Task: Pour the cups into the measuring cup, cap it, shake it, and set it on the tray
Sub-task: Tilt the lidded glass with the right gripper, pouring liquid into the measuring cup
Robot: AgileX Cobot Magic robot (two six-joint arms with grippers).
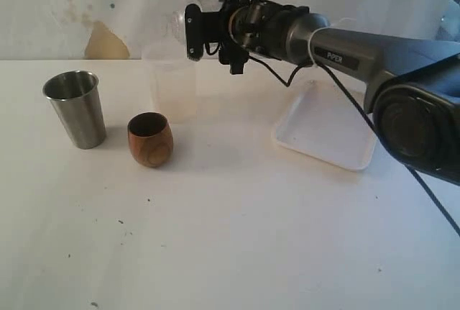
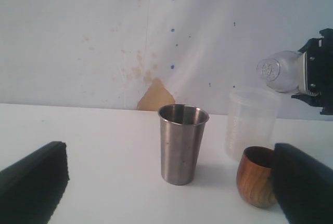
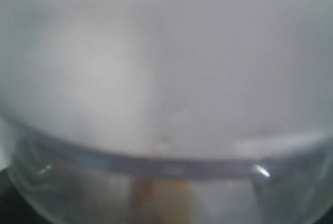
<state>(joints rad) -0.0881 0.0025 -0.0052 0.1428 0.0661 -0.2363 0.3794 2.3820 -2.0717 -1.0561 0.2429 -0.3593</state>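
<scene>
Steel is what the next grasp seems to turn on: the steel tumbler [image 1: 73, 108] stands upright in the far left part of the table [image 1: 230, 238], mouth up, its long axis vertical. In the left wrist view it sits straight ahead of the left gripper [image 2: 171, 148], centred between the two black fingers [image 2: 36, 182], which are spread wide and hold nothing. The wooden cup [image 1: 150, 139] stands just beside the tumbler, a little nearer the front edge, also upright and close by one finger. I judge the left arm to be the nearer one to both cups. The right gripper [image 1: 190, 31] reaches across above the measuring cup [image 1: 172, 83], which stands uncapped near the far edge, behind the wooden cup. Its jaws pinch a clear rounded vessel [image 1: 177, 19], held on its side in the air; whether this is a cup or a cap I cannot tell. The tray [image 1: 309, 130] lies toward the right edge, well apart from the cups. I think an approach forward and down would bring the spread jaws around the tumbler's wall.
</scene>
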